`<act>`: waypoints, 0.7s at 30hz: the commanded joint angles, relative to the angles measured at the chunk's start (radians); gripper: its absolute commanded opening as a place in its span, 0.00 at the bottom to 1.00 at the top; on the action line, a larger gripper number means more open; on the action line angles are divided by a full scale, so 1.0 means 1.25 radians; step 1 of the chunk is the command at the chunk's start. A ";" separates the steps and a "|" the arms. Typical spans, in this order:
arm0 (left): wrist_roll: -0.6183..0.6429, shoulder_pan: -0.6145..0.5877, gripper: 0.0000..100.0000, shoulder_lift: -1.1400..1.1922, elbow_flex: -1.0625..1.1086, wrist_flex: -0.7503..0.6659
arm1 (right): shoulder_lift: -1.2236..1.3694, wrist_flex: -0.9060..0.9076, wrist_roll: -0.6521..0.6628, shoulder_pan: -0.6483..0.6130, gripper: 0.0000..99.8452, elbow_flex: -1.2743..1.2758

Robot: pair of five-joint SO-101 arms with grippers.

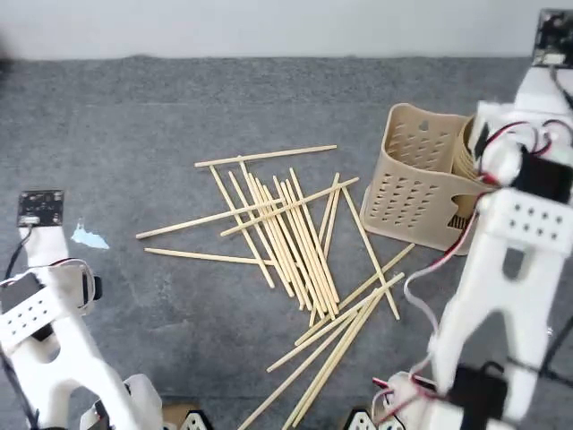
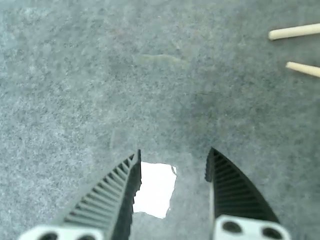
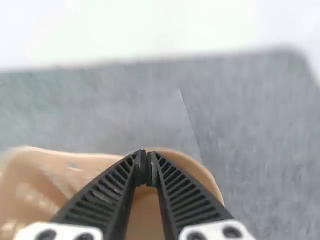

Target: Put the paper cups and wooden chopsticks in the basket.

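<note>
chopsticks point(image 1: 286, 237) strewn on the mat point(image 1: 134, 116), basket point(image 1: 421, 179) upright beside them

high view: the wooden chopsticks are seen lying loose in a crossed heap at the middle of the grey mat, most of them laid side by side, with a few splayed out toward the near edge. the tan perforated basket is stood upright just beside the heap, on the right arm's side, and one chopstick reaches nearly to its foot. a ribbed tan form is glimpsed inside the basket at its far side; what it is cannot be told. the right arm point(image 1: 510, 269) is raised over the basket's outer side and part of the basket is hidden by it. the left arm point(image 1: 45, 331) is placed at the near corner on the other side, well apart from the heap, with a small pale scrap point(image 1: 89, 237) lying on the mat near it

left wrist view: the left gripper point(image 2: 174, 152) is held released, its ribbed fingers point(image 2: 227, 185) spread wide above the mat, nothing grasped. the pale scrap point(image 2: 155, 190) is seen on the mat between them. two chopstick ends point(image 2: 295, 32) are seen farther off, apart from the gripper

right wrist view: the right gripper point(image 3: 147, 160) is clenched, its fingers pressed together with nothing seen between them. a blurred tan shape point(image 3: 40, 185) is seen beneath it, with grey mat and a pale wall point(image 3: 150, 25) beyond
</note>
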 commanded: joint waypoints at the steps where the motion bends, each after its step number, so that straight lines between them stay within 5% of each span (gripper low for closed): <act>1: 0.006 0.065 0.20 -0.018 -0.003 0.039 | -0.132 0.021 0.009 -0.041 0.01 -0.006; 21: 0.000 0.172 0.14 -0.139 0.182 -0.075 | -0.337 0.429 -0.001 -0.199 0.01 -0.004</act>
